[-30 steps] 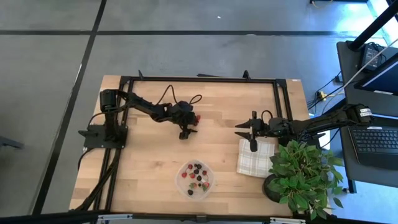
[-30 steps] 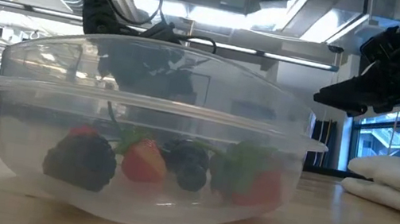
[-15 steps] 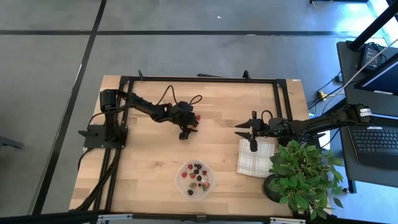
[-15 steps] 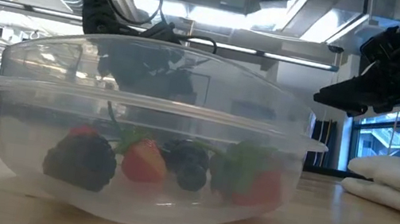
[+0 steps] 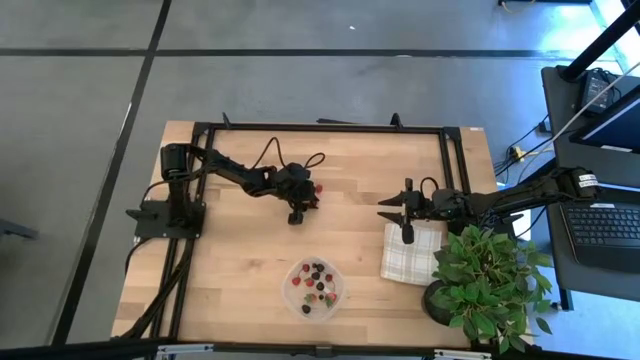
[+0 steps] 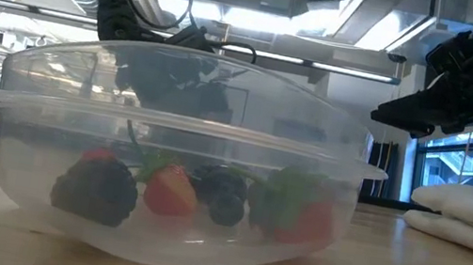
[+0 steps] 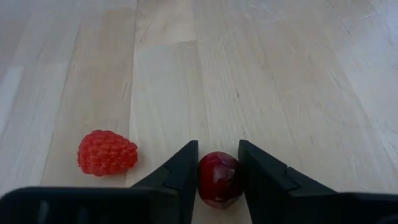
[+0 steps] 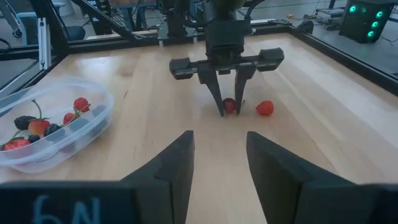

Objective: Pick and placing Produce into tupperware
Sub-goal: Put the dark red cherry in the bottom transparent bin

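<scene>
A: How many pieces are out on the bench?

B: Two that I can see. The left gripper has its fingers narrowed around a dark red cherry, touching it on both sides, low at the wood. A raspberry lies just beside it, apart from the fingers.

A: And in the tupperware?

B: About ten small pieces from above, red and dark, with a little green; the low view shows a blackberry, a strawberry and more behind the clear wall, too overlapped for an exact count. One container, near the front edge at the middle.

A: The other arm?

B: The right gripper hangs over the folded checked cloth, fingers partly open, nothing between them.

A: The surface and the room?

B: Pale wood planks inside a black frame. A potted plant stands at the front right corner, grey floor all round, ceiling lights overhead in the low view.

A: Open space?

B: Bare wood lies between the cherry and the container, and the left front of the bench is bare too.
</scene>
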Action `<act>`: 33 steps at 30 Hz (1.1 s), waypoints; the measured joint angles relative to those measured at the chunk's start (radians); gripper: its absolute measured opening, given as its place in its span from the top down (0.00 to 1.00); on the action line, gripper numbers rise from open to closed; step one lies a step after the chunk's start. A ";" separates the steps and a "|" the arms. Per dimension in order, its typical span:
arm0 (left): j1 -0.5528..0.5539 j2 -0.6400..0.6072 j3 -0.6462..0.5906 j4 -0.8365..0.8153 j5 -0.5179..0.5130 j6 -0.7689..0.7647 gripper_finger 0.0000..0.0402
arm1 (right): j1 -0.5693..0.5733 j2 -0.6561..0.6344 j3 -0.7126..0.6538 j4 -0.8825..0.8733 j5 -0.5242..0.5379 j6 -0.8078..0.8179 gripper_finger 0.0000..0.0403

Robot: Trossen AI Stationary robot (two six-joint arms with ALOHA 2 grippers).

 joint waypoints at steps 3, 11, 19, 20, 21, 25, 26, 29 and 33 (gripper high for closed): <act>0.000 0.000 0.000 0.000 0.001 0.000 0.79 | 0.000 0.000 0.000 0.000 0.000 0.000 0.63; -0.011 -0.029 -0.004 -0.023 -0.018 -0.003 0.81 | 0.000 0.000 0.000 0.000 0.000 0.000 0.63; -0.108 -0.161 0.030 -0.162 -0.001 -0.011 0.83 | 0.000 0.000 0.000 0.000 0.000 0.000 0.63; -0.126 -0.182 0.037 -0.184 0.000 -0.011 0.83 | 0.000 0.000 0.000 0.000 0.000 0.001 0.63; -0.146 -0.202 0.045 -0.197 0.001 -0.011 0.83 | 0.000 0.000 0.000 0.000 0.000 0.001 0.63; -0.236 -0.263 0.078 -0.209 0.035 -0.011 0.81 | 0.000 0.000 0.000 0.001 0.000 0.004 0.63; -0.259 -0.270 0.087 -0.208 0.042 -0.011 0.80 | 0.000 -0.001 0.000 0.001 0.000 0.006 0.63; -0.331 -0.277 0.111 -0.207 0.052 -0.011 0.81 | 0.000 -0.001 0.000 0.001 0.000 0.008 0.63; -0.420 -0.267 0.133 -0.200 0.056 -0.012 0.83 | 0.000 -0.001 0.000 0.003 0.000 0.026 0.63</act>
